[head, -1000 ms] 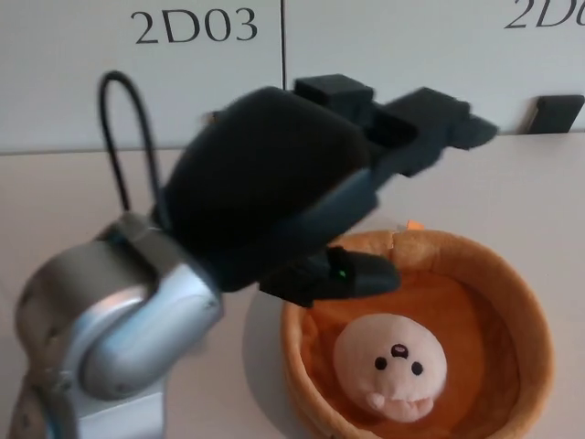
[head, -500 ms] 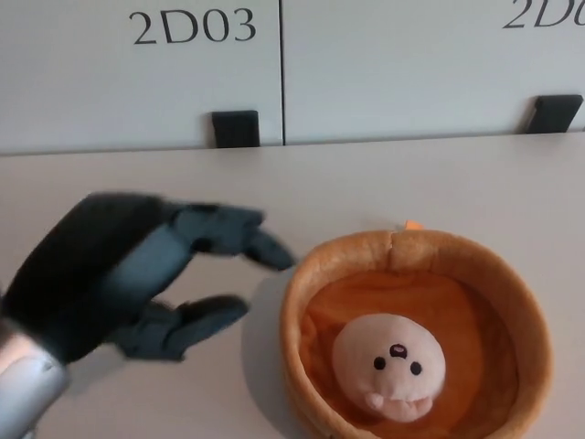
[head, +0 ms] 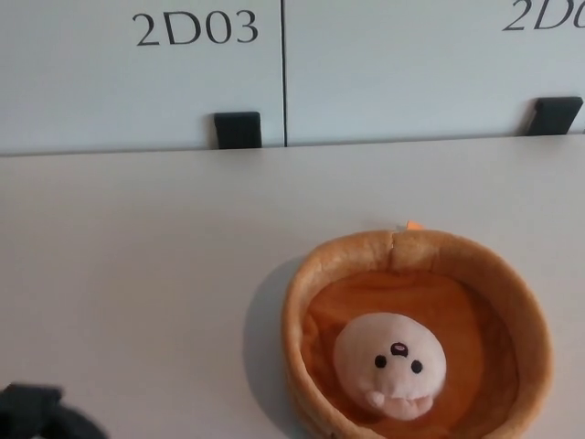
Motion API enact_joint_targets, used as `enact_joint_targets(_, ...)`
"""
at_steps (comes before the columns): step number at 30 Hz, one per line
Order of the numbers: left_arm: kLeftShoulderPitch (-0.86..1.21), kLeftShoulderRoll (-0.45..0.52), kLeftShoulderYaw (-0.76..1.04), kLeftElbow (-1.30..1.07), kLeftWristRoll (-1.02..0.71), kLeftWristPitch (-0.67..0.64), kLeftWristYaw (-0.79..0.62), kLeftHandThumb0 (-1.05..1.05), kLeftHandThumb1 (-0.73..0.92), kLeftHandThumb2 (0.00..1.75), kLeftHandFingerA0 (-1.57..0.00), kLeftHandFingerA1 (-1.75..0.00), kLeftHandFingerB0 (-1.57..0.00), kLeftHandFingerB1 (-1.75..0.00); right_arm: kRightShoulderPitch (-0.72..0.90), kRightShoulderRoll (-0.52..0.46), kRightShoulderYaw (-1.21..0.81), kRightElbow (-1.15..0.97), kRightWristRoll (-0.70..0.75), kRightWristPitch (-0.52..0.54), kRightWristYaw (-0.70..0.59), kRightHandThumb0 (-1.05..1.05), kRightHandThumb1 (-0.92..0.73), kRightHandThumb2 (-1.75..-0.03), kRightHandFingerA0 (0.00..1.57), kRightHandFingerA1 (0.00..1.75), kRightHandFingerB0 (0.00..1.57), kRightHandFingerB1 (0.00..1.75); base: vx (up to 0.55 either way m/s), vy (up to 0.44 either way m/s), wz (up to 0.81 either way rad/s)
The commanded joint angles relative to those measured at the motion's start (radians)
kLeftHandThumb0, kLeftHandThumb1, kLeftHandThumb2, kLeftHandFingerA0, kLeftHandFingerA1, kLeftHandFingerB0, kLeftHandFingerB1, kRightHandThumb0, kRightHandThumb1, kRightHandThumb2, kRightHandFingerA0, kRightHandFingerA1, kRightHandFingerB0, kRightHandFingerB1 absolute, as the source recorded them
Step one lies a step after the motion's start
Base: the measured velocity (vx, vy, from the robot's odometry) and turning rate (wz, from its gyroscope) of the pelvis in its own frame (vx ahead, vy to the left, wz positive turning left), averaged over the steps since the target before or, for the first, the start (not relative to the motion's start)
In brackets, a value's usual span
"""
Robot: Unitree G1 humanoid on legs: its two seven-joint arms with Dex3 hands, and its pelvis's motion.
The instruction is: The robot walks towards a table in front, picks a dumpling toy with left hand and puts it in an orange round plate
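The pale pink dumpling toy (head: 390,364), with a small face on it, lies inside the orange round plush plate (head: 302,302) at the lower right of the white table. Nothing touches it. Only a dark sliver of my left hand (head: 38,413) shows at the bottom left corner, well away from the plate, and too little of it shows to tell its state. My right hand does not appear.
The white table (head: 137,247) runs back to a wall of pale panels marked "2D03" (head: 195,29). Two black brackets (head: 238,129) (head: 556,114) sit where the table meets the wall.
My left hand has drawn back from above the plate, down and to the left, almost out of the picture. The dumpling toy stays in the plate.
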Motion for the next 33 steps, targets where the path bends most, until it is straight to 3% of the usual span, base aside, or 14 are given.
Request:
enact_joint_targets(1, 0.458, 0.287, 0.533, 0.29, -0.769, -0.438, -0.66, -0.5, 0.58, 0.58, -0.87, -0.47, -0.79, -0.44, 0.0, -0.013, -0.014, 0.207, 0.02, -0.127, -0.038, -0.2, -0.63, -0.58, 0.59, 0.48, 0.28, 0.35, 0.0, 0.0, 0.0)
enact_joint_targets(3, 0.502, 0.328, 0.524, 0.314, -0.701, -0.459, -0.66, -0.59, 0.45, 0.84, -0.76, -0.61, -0.69, -0.57, 0.004, -0.017, -0.013, 0.204, 0.018, -0.13, -0.038, -0.23, -0.62, -0.58, 0.6, 0.5, 0.28, 0.36, 0.0, 0.0, 0.0)
enact_joint_targets(6, 0.543, 0.364, 0.518, 0.35, -0.619, -0.485, -0.653, -0.46, 0.55, 0.59, -0.76, -0.44, -0.78, -0.45, 0.006, -0.021, -0.014, 0.208, 0.017, -0.135, -0.037, -0.22, -0.63, -0.58, 0.6, 0.5, 0.28, 0.35, 0.0, 0.0, 0.0)
enact_joint_targets(17, 0.508, 0.316, 0.27, 0.705, -0.247, -0.698, -0.24, -0.47, 0.65, 0.6, -0.85, -0.47, -0.77, -0.44, 0.001, -0.012, -0.025, 0.291, 0.032, -0.173, -0.04, -0.19, -0.63, -0.58, 0.61, 0.51, 0.29, 0.36, 0.0, 0.0, 0.0)
enact_joint_targets(18, 0.486, 0.313, 0.237, 0.771, -0.208, -0.728, -0.19, -0.49, 0.66, 0.61, -0.82, -0.46, -0.76, -0.43, -0.001, -0.009, -0.022, 0.305, 0.031, -0.178, -0.042, -0.17, -0.47, -0.94, 0.56, 0.71, 0.16, 0.51, 0.0, 0.0, 0.0)
enact_joint_targets(20, 0.471, 0.315, 0.217, 0.813, -0.182, -0.746, -0.156, -0.49, 0.66, 0.61, -0.82, -0.46, -0.76, -0.43, 0.004, -0.007, -0.022, 0.294, 0.03, -0.17, -0.041, -0.17, -0.47, -0.94, 0.56, 0.71, 0.16, 0.51, 0.0, 0.0, 0.0)
enact_joint_targets(22, 0.429, 0.32, 0.159, 0.91, -0.105, -0.76, -0.071, -0.53, 0.68, 0.61, -0.77, -0.45, -0.73, -0.43, 0.006, -0.008, -0.018, 0.291, 0.019, -0.165, -0.054, -0.21, -0.64, -0.58, 0.61, 0.52, 0.3, 0.36, 0.0, 0.0, 0.0)
enact_joint_targets(24, 0.407, 0.327, 0.1, 0.937, -0.026, -0.69, -0.009, -0.56, 0.7, 0.62, -0.78, -0.46, -0.68, -0.42, -0.01, -0.006, -0.016, 0.331, 0.015, -0.183, -0.064, -0.21, -0.63, -0.58, 0.61, 0.54, 0.29, 0.36, 0.0, 0.0, 0.0)
enact_joint_targets(26, 0.311, 0.368, -0.023, 1.081, 0.1, -0.603, 0.096, -0.58, 0.59, 0.93, -0.81, -0.66, -0.53, -0.54, -0.02, -0.002, -0.018, 0.339, 0.024, -0.186, -0.052, -0.16, -0.47, -0.94, 0.58, 0.72, 0.15, 0.51, 0.0, 0.0, 0.0)
enact_joint_targets(27, 0.185, 0.403, -0.143, 1.284, 0.199, -0.555, 0.207, -0.47, 0.71, 0.61, -0.78, -0.48, -0.58, -0.4, -0.03, 0.001, -0.014, 0.346, 0.016, -0.186, -0.061, -0.16, -0.45, -0.93, 0.58, 0.72, 0.17, 0.51, 0.0, 0.0, 0.0)
enact_joint_targets(28, 0.122, 0.402, -0.189, 1.363, 0.23, -0.504, 0.254, -0.46, 0.52, 0.91, -0.76, -0.67, -0.37, -0.5, -0.031, 0.002, -0.013, 0.336, 0.014, -0.179, -0.062, -0.2, -0.62, -0.58, 0.61, 0.53, 0.29, 0.36, 0.0, 0.0, 0.0)
enact_joint_targets(31, 0.036, 0.392, -0.25, 1.453, 0.255, -0.417, 0.32, -0.48, 0.51, 0.91, -0.83, -0.69, -0.29, -0.48, -0.031, 0.005, -0.014, 0.312, 0.017, -0.169, -0.056, -0.22, -0.62, -0.58, 0.61, 0.52, 0.29, 0.36, 0.0, 0.0, 0.0)
enact_joint_targets(32, -0.023, 0.368, -0.266, 1.491, 0.23, -0.361, 0.331, -0.45, 0.68, 0.6, -0.85, -0.55, -0.29, -0.33, -0.032, 0.006, -0.016, 0.301, 0.018, -0.166, -0.055, -0.17, -0.45, -0.93, 0.56, 0.7, 0.16, 0.51, 0.0, 0.0, 0.0)
enact_joint_targets(33, -0.074, 0.347, -0.289, 1.523, 0.229, -0.337, 0.349, -0.49, 0.51, 0.93, -0.71, -0.66, -0.2, -0.46, -0.036, 0.006, -0.015, 0.299, 0.017, -0.161, -0.053, -0.16, -0.46, -0.93, 0.57, 0.7, 0.14, 0.5, 0.0, 0.0, 0.0)
